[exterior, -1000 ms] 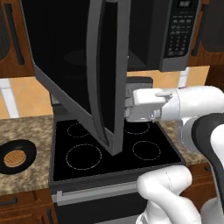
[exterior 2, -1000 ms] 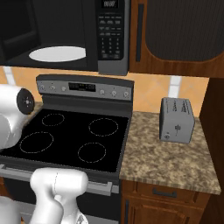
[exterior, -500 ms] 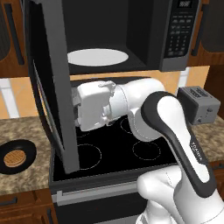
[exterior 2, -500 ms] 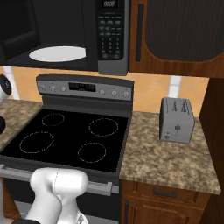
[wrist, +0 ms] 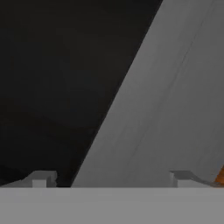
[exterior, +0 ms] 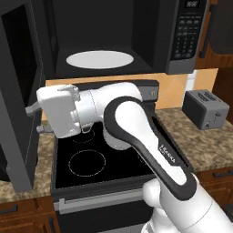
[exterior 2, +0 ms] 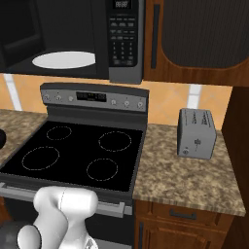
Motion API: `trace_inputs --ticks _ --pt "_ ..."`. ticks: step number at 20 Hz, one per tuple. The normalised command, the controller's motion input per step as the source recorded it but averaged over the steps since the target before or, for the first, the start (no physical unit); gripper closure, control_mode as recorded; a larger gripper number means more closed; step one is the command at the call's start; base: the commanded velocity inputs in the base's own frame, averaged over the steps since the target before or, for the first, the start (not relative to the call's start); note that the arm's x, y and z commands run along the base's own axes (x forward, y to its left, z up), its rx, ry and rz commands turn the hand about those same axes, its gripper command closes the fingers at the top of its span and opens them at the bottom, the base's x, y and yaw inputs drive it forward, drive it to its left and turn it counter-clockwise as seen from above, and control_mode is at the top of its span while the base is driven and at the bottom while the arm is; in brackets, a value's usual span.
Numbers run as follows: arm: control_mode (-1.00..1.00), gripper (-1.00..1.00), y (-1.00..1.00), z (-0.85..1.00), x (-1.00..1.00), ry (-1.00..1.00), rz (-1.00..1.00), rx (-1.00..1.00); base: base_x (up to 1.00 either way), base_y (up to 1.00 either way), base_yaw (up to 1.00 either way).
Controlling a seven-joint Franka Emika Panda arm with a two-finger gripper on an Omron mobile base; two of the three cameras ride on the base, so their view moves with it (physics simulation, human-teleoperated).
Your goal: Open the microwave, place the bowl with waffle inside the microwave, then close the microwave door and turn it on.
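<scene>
Door [exterior: 18, 100] now swung wide left, microwave [exterior: 113, 36] cavity clear. Our tool [exterior: 34, 119] sits fully spread, holding nothing, beside door. Bowl w/ waffle? We can't see it; fetch next.

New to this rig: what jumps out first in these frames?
The microwave door hangs wide open at far left, baring the white turntable in the dark cavity above the stove. The white arm's gripper reaches toward that door, fingers spread, holding nothing. A grey toaster sits on the counter at right.
</scene>
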Motion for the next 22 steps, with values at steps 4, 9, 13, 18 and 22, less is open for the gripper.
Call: trace_inputs --ticks 4,9,13,18,22 --pt "-1.0 -1.0 -0.07 -0.13 0.57 0.17 -0.1 -0.11 0.0 0.0 0.0" --pt "-1.0 -1.0 -0.35 -0.13 0.76 0.25 -0.03 -0.11 0.0 0.0 0.0" --pt "-1.0 -1.0 -0.58 -0.58 0.81 0.19 -0.03 -0.15 0.0 0.0 0.0" --pt "-1.0 -1.0 -0.57 -1.0 0.87 0.05 -0.07 -0.22 0.0 0.0 0.0" --pt "-1.0 -1.0 -0.13 -1.0 0.81 0.0 -0.04 -0.36 0.0 0.0 0.0"
